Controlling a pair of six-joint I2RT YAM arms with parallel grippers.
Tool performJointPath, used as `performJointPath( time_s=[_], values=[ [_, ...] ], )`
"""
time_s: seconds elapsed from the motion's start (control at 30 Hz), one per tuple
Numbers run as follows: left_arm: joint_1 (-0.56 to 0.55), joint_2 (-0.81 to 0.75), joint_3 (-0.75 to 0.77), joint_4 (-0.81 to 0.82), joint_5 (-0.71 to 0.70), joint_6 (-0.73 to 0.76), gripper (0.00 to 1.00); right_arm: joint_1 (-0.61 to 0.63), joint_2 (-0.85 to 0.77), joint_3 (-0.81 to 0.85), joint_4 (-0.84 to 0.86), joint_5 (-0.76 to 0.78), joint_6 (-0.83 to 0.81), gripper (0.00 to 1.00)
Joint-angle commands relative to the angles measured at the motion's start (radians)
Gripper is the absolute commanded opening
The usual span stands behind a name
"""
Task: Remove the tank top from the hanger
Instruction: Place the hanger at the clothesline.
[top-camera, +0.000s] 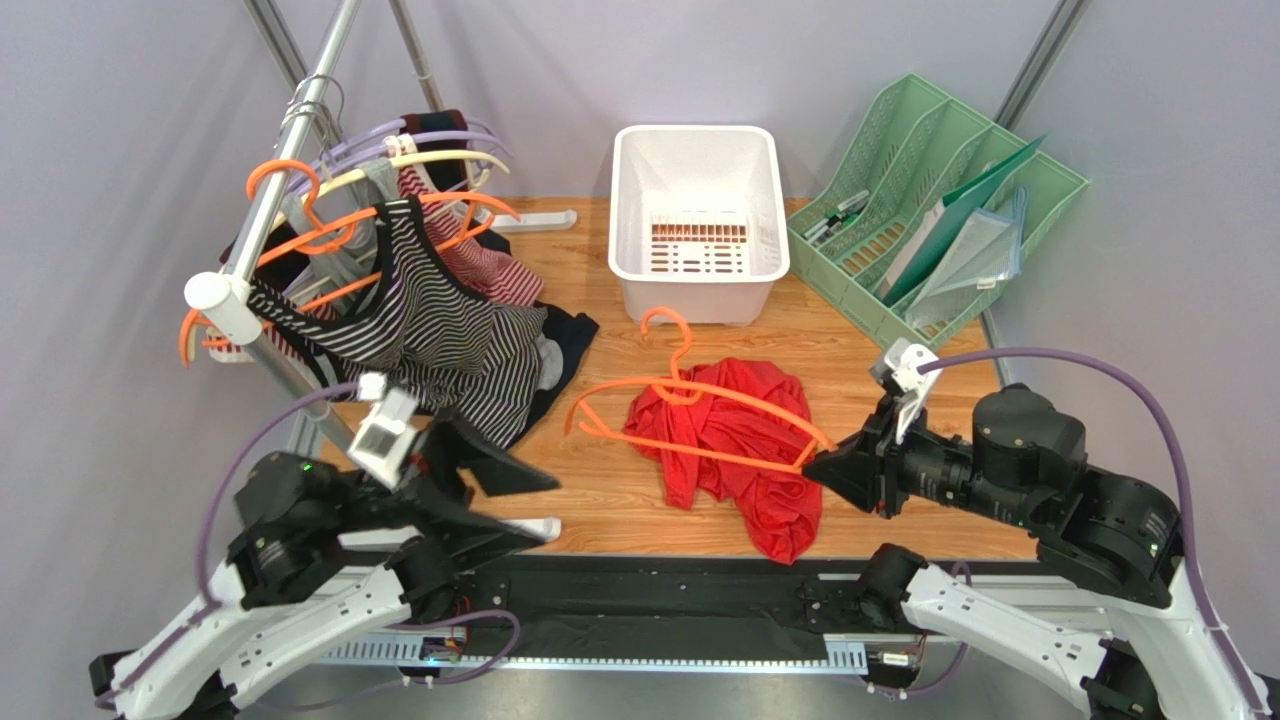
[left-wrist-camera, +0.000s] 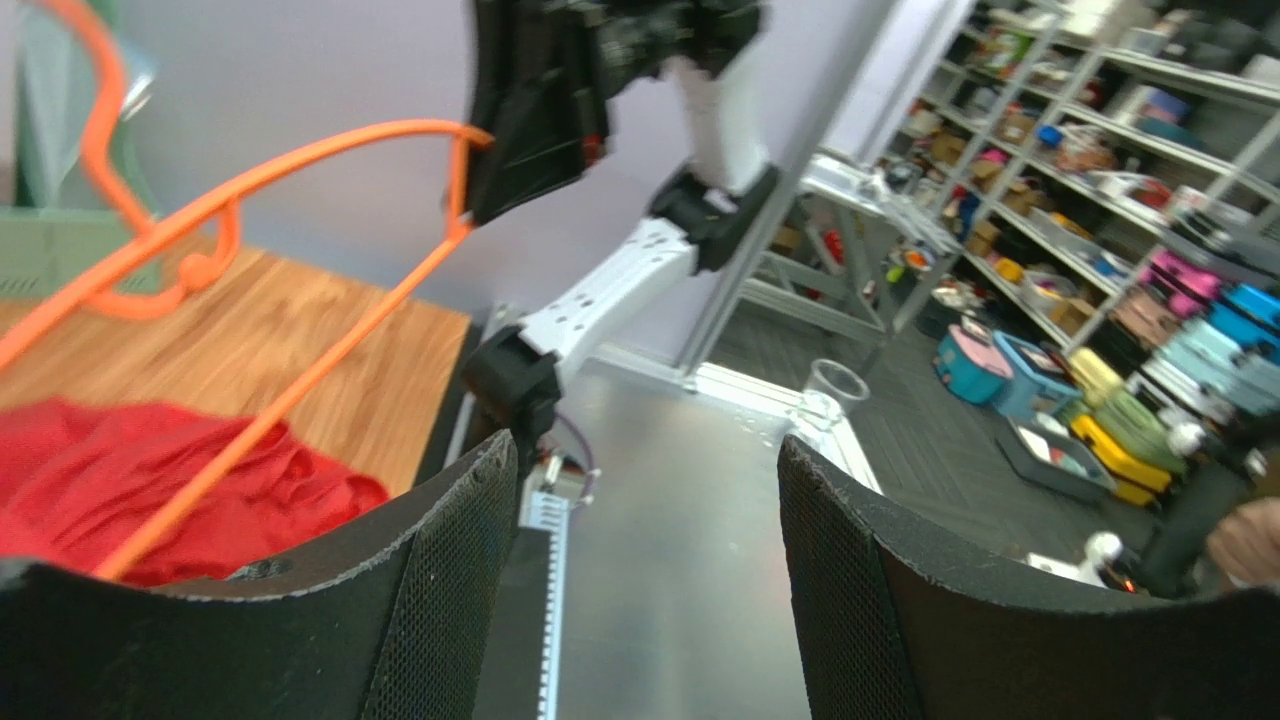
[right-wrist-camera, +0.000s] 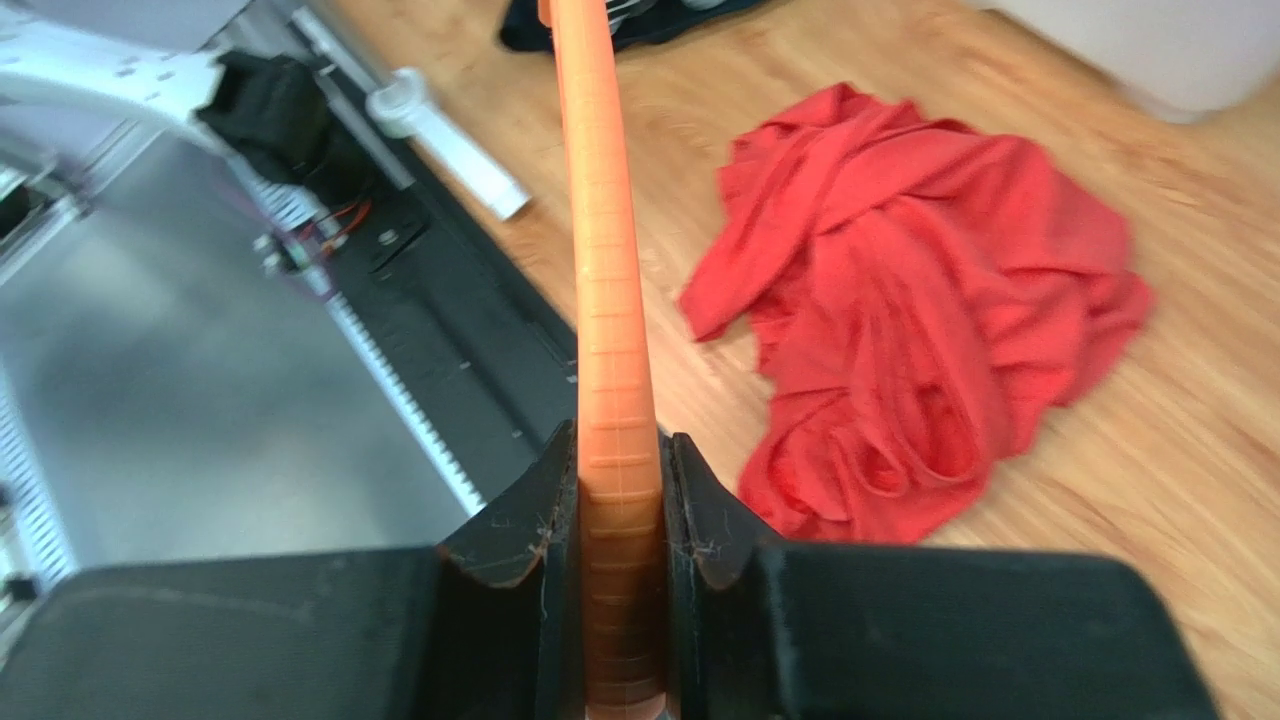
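On the table, the red tank top is lying in a loose heap near the front edge, and no part of it appears to be hanging on the orange hanger, so you are looking at a removal that is, by this evidence, essentially complete. The right gripper is pinching the hanger's end tightly, holding it above the cloth. The left gripper is standing wide and empty. Only setting the hanger aside is remaining.
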Motion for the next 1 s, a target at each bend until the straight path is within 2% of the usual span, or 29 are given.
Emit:
performJointPath(
  time_s=[0.0, 0.07, 0.23, 0.43, 0.6, 0.8, 0.97],
  values=[
    [-0.005, -0.185, -0.035, -0.006, 0.136, 0.018, 0.70, 0.001, 0.073, -0.006, 0.144, -0.223, -0.027, 0.00],
    [-0.005, -0.240, -0.038, -0.036, 0.156, 0.009, 0.71, 0.001, 0.107, 0.000, 0.215, -0.305, -0.041, 0.00],
    [-0.005, -0.398, -0.028, -0.092, 0.163, -0.013, 0.71, 0.019, 0.228, 0.066, 0.360, -0.386, -0.081, 0.00],
    [-0.005, -0.454, -0.012, -0.167, 0.143, 0.004, 0.72, 0.082, 0.394, 0.181, 0.532, -0.435, -0.142, 0.00],
    [-0.005, -0.454, -0.006, -0.185, 0.143, 0.006, 0.72, 0.143, 0.558, 0.368, 0.571, -0.379, -0.199, 0.00],
    [-0.005, -0.454, 0.009, -0.217, 0.130, 0.021, 0.72, 0.143, 0.681, 0.537, 0.620, -0.358, -0.250, 0.00],
    [-0.005, -0.443, 0.009, -0.219, 0.136, 0.024, 0.71, 0.145, 0.744, 0.643, 0.546, -0.314, -0.296, 0.00]
  ],
)
